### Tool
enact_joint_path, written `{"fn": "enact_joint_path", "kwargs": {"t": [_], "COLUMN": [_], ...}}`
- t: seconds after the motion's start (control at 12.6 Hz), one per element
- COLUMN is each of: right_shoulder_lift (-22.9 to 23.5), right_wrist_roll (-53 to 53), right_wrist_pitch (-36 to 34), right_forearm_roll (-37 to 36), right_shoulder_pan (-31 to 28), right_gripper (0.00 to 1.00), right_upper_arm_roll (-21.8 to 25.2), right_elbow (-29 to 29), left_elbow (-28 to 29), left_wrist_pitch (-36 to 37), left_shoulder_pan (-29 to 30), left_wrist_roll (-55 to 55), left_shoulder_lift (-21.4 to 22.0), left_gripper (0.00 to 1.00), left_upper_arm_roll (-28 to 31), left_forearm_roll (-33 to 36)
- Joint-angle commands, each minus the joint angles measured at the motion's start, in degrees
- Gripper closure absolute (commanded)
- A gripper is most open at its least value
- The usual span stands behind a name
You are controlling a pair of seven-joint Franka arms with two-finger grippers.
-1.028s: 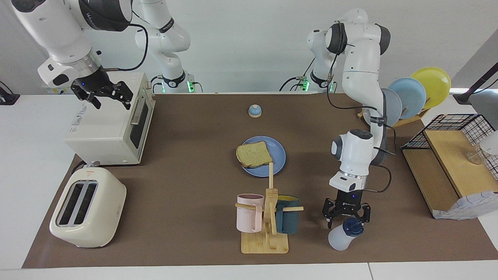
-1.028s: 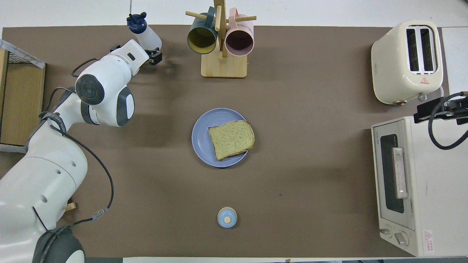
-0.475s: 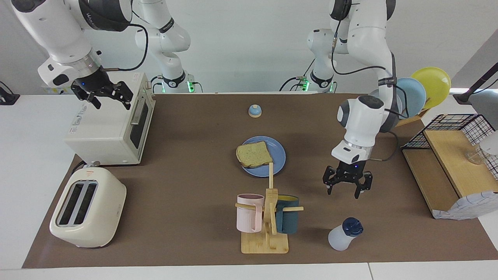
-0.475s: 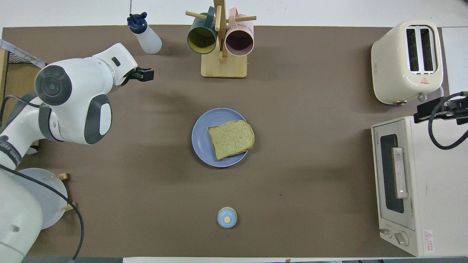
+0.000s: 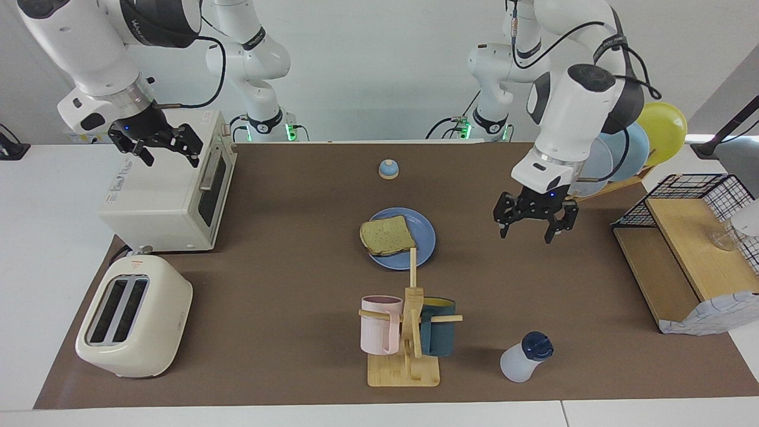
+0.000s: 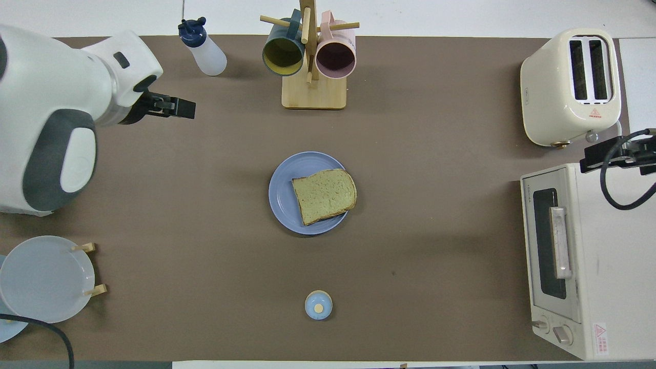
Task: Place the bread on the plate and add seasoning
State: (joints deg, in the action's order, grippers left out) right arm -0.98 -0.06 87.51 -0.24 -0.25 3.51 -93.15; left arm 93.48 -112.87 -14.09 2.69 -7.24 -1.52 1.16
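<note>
While the left arm bends high over its end of the surface, its wrist points down and the left pincer hangs in the air with both fingers spread wide, holding nothing. It is over bare brown mat, between the plate and the wire rack. The right arm waits at the other end, and the right pincer hovers above the white oven, also wide open and empty.

The bread, a square slice with speckled crumb and tan crust, lies flat on the round blue plate in the middle of the surface, one corner reaching past the rim. The seasoning, a whitish plastic bottle with a dark blue cap, stands upright beside the wooden mug stand, farther from the robots than the plate and well apart from the left pincer.
</note>
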Motion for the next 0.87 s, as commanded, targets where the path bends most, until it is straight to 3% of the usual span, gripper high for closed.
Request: {"fn": "enact_joint_path", "kwargs": {"t": [0.0,0.4,0.79], "right_shoulder_lift": [-0.96,-0.96,-0.96], "right_wrist_roll": [-1.26,-1.17,-1.26], "right_wrist_pitch": [-0.49,-0.49,-0.49], "right_forearm_roll": [0.5,0.5,0.5], "right_shoulder_pan": [-0.55,-0.55,-0.55], "right_gripper": [0.0,0.0,0.0], "right_upper_arm_roll": [-0.25,-0.25,-0.25], "right_elbow": [-0.8,-0.8,-0.89], "left_elbow": [-3.4,-1.46,-1.28], "left_wrist_pitch": [8.44,9.86,12.74], "left_shoulder_pan": [0.64,0.81,6.51], "left_wrist_roll": [-1.38,-1.11,-0.5], "left_shoulder_lift": [2.91,6.62,8.82], "left_gripper": [0.0,0.0,0.0], "left_upper_arm_roll": [0.47,0.38,-0.06], "left_forearm_roll": [0.43,0.6,0.08]}}
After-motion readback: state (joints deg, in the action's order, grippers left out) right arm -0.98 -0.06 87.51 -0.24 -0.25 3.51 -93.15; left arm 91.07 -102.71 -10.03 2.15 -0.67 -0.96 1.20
